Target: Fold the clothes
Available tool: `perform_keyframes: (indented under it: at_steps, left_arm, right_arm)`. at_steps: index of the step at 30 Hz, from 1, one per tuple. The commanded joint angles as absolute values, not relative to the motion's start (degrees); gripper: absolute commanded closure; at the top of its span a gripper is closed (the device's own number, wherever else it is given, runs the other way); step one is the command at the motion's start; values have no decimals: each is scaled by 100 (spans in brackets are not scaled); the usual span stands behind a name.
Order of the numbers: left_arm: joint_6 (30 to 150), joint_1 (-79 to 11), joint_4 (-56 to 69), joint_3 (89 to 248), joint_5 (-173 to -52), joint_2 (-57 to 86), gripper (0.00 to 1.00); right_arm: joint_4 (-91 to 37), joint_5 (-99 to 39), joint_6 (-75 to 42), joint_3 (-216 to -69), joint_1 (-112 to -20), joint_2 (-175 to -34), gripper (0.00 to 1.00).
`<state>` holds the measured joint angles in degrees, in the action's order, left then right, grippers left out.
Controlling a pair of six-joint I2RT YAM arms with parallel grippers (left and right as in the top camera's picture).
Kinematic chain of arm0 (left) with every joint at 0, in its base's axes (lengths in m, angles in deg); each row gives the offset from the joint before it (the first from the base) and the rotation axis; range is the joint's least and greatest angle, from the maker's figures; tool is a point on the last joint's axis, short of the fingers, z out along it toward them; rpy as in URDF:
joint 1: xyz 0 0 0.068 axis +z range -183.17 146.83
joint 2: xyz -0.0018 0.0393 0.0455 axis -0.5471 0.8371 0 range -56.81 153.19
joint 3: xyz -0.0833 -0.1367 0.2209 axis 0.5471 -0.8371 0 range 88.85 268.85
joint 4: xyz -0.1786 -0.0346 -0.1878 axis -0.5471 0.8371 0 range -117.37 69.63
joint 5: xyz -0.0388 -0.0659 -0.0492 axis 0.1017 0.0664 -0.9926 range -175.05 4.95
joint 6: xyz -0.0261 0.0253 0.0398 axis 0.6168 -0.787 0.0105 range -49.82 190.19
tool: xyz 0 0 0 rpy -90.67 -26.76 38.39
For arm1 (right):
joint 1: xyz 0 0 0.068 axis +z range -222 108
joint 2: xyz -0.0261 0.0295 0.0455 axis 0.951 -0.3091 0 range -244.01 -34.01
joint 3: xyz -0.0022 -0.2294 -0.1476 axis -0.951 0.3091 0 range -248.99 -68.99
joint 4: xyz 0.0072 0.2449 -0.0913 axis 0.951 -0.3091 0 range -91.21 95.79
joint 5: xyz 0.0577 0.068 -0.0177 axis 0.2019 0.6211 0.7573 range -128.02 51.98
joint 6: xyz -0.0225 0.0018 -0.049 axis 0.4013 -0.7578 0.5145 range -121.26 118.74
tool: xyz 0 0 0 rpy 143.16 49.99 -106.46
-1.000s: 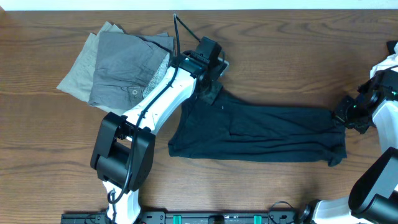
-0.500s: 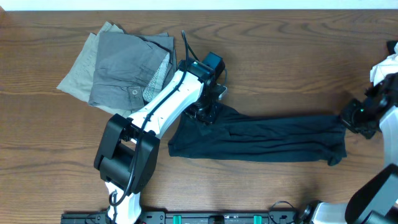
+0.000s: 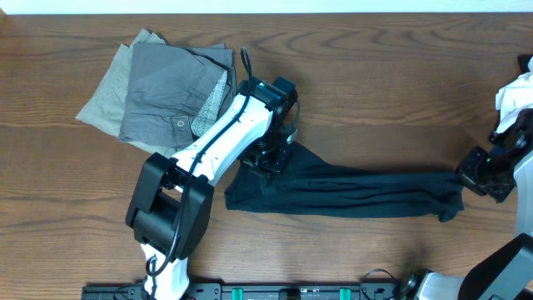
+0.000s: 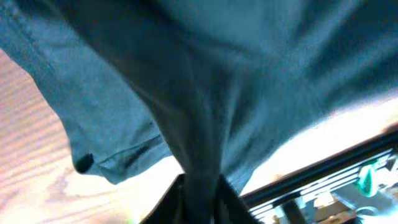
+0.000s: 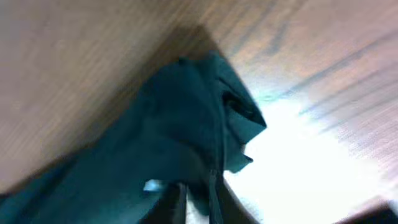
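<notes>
A dark teal garment (image 3: 350,190) lies stretched left to right across the table's middle. My left gripper (image 3: 271,154) is shut on its upper left corner; in the left wrist view the cloth (image 4: 186,93) hangs from between the fingers. My right gripper (image 3: 476,171) is shut on its right end; in the right wrist view the cloth (image 5: 168,143) bunches at the fingers. A folded grey garment (image 3: 171,92) lies on a lighter grey one (image 3: 104,96) at the back left.
The wooden table (image 3: 375,75) runs to a white wall at the back. A black rail with green parts (image 3: 266,292) lines the front edge. White cloth (image 3: 512,96) sits at the far right edge.
My left gripper has carried its corner down toward the front, folding the garment narrower. My right gripper has moved right and forward, pulling the cloth taut.
</notes>
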<state>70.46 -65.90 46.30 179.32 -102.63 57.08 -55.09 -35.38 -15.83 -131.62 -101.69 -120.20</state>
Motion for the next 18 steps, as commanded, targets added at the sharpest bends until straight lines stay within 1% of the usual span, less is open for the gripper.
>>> perform_keyframes:
  at_steps: [1, 2, 5, 6, 8, 13, 17, 18]
  left_arm:
    - [7140, -6577, 4676, 17994, -10244, 5642, 69]
    - [7140, -6577, 4676, 17994, -10244, 5642, 63]
    - [7138, -6577, 4674, 17994, -10244, 5642, 55]
    - [7138, -6577, 4671, 17994, -10241, 5642, 52]
    - [7135, -6575, 4656, 17994, -10239, 5642, 52]
    - [7133, -6538, 4488, 17996, -10237, 5642, 52]
    - [7138, -6389, 4350, 18031, -10239, 5601, 52]
    - [7153, -6334, 4357, 18070, -10241, 5577, 44]
  right_arm:
    - [-5581, -3757, -1603, -13230, -10208, -11943, 79]
    - [-5619, -3761, -1603, -13230, -10208, -11943, 66]
    - [-5664, -3759, -1601, -13226, -10208, -11946, 41]
    - [-5660, -3761, -1603, -13221, -10210, -11946, 37]
    - [-5601, -3757, -1607, -13191, -10226, -11946, 27]
    - [-5225, -3748, -1620, -13173, -10387, -12029, 22]
    - [-4937, -3412, -1343, -13173, -10637, -12370, 22]
    - [-4886, -3269, -1236, -13173, -10680, -12479, 22]
